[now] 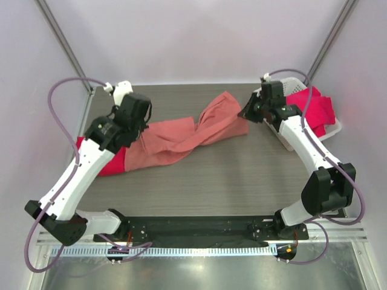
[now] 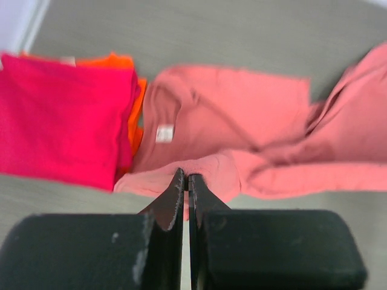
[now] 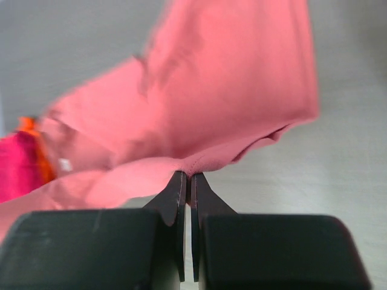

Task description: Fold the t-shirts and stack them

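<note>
Top external view: your salmon-pink t-shirt [image 1: 187,136] lies twisted across the far half of the table [image 1: 230,181], strung between both arms. Your left gripper [image 2: 186,181] is pressed together on a near edge of the cloth, close beside the white neck label [image 2: 164,133]. Your right gripper [image 3: 186,180] pinches the opposite edge, the fabric fanning up beyond it. A folded crimson t-shirt [image 1: 112,162] sits at the table's left edge, touching the pink one — orange cloth [image 2: 134,115] peeks from beneath. More crimson t-shirts [image 1: 317,107] fill the white basket [image 1: 334,128] far right. Grey tabletop shows broadly between shirt and arm bases.
</note>
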